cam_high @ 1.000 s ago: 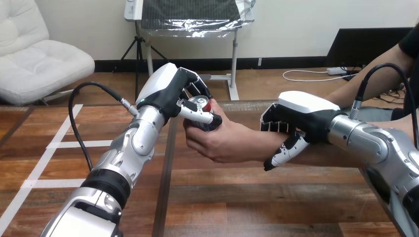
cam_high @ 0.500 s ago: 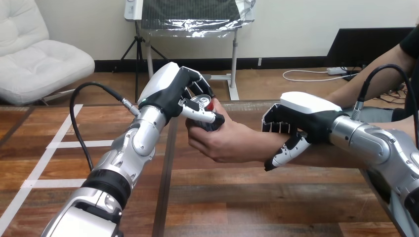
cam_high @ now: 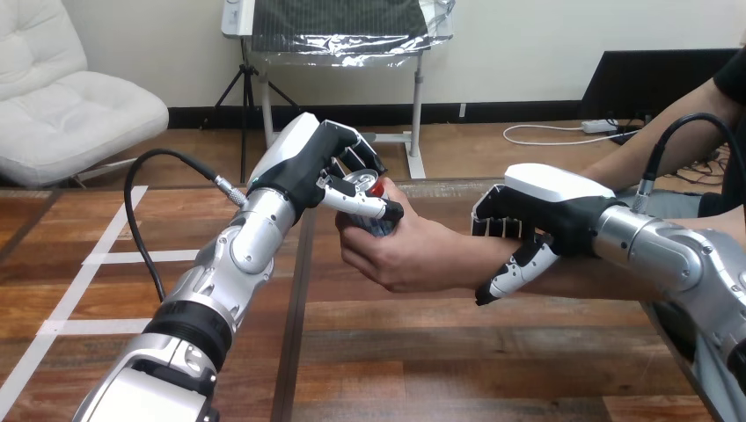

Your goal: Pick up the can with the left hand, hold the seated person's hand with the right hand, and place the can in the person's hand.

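1. While the left hand (cam_high: pixel 303 167) is reaching in from the view's left, its fingers (cam_high: pixel 352 200) are wrapping round the can (cam_high: pixel 362 182), so they're clamped on it, not hanging loose.
2. The can is hanging up off the surface (cam_high: pixel 440 352), about mid-view. It's standing roughly upright, with its silver top showing and a bit of red at the rim.
3. The person's hand (cam_high: pixel 409 255) is coming in from the right and cupping the can from below and from the right side. So the left hand and the person's hand are both gripping the can.
4. The right hand (cam_high: pixel 545 207) is sitting on the person's wrist (cam_high: pixel 471 255), just beside the person's hand. Its fingers are curling over the top of the wrist and its thumb (cam_high: pixel 515 277) is hooking in underneath, so it's closing round the wrist.
5. The person's forearm (cam_high: pixel 598 280) is stretching off toward the view's right edge, just above the surface, with the robot's right arm (cam_high: pixel 669 255) lying close over it.
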`<state>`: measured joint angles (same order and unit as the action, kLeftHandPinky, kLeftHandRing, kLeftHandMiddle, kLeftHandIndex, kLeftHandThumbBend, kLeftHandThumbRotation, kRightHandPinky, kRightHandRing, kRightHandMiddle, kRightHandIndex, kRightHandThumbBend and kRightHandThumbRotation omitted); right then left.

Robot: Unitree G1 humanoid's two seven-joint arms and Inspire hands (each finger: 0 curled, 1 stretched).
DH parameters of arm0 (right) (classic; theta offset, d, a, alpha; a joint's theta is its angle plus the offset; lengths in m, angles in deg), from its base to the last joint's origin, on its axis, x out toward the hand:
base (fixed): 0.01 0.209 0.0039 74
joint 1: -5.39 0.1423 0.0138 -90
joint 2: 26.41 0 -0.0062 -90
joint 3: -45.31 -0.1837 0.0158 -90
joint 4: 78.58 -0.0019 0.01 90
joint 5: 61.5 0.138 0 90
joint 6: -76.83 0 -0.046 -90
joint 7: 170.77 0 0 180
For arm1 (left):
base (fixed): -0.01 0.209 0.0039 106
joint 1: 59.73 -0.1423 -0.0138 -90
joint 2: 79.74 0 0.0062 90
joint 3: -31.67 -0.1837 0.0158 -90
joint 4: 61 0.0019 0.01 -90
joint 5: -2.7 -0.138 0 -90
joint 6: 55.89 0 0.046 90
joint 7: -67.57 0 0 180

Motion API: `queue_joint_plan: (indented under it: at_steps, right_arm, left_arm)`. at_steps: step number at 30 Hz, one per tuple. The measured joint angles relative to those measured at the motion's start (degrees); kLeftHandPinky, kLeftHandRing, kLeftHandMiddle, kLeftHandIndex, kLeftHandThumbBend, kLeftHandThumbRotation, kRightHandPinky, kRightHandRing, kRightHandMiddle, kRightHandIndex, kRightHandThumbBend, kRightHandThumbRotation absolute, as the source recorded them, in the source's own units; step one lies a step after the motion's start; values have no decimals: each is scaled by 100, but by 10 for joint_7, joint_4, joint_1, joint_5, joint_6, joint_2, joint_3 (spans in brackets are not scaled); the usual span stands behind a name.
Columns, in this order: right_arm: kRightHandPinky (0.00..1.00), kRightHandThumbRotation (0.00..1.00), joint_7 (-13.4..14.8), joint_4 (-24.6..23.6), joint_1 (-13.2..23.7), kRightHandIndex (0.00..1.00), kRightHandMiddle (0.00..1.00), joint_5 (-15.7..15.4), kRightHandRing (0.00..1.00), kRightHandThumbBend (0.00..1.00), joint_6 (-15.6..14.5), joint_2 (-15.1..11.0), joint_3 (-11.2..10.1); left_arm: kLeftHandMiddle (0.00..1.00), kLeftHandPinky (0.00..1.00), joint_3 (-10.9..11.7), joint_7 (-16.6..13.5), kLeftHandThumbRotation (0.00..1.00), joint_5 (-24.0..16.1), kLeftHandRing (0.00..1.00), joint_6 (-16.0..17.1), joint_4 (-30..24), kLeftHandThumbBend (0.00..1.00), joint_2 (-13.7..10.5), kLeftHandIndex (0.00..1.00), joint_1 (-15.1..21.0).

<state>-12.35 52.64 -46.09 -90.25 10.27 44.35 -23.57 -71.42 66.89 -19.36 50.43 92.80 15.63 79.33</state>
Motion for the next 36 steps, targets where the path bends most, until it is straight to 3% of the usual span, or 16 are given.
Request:
queue_joint_plan:
  at_steps: [1, 2, 3, 4, 9, 14, 20, 36]
  right_arm:
    - [39, 28, -4, -1, -1, 49, 47, 3, 43, 79, -1, -1, -1]
    - [40, 36, -12, -4, -1, 53, 50, 7, 44, 81, -5, -2, -3]
    - [40, 36, -15, -5, -1, 53, 50, 8, 44, 81, -6, -3, -3]
    - [41, 41, -17, -5, -2, 56, 52, 8, 46, 83, -7, -3, -3]
    - [44, 51, -33, -14, -3, 62, 58, 9, 51, 87, -13, -7, -5]
    - [50, 64, -44, -30, -4, 69, 66, 9, 59, 92, -18, -9, -6]
    - [56, 77, -50, -49, -8, 76, 71, 10, 67, 97, -18, -13, -11]
    - [64, 98, -87, -87, -22, 86, 80, 32, 74, 100, -48, -14, -16]
  left_arm:
    - [61, 49, 1, 7, 6, 3, 57, -5, -1, 75, 0, 59, 0]
    - [68, 54, 3, 17, 18, 8, 64, -12, -4, 78, 0, 65, 0]
    - [68, 54, 3, 19, 18, 9, 64, -14, -5, 78, 0, 65, 0]
    - [72, 57, 3, 22, 27, 10, 68, -15, -6, 79, 0, 69, 0]
    - [78, 62, 3, 32, 44, 11, 74, -21, -26, 79, 0, 75, -9]
    - [83, 75, 4, 34, 65, 16, 83, -21, -62, 80, 3, 80, -30]
    - [86, 80, 13, 39, 77, 40, 85, -21, -116, 80, 5, 82, -67]
    - [86, 74, 38, 48, 87, 100, 84, -27, -275, 79, 15, 82, -189]
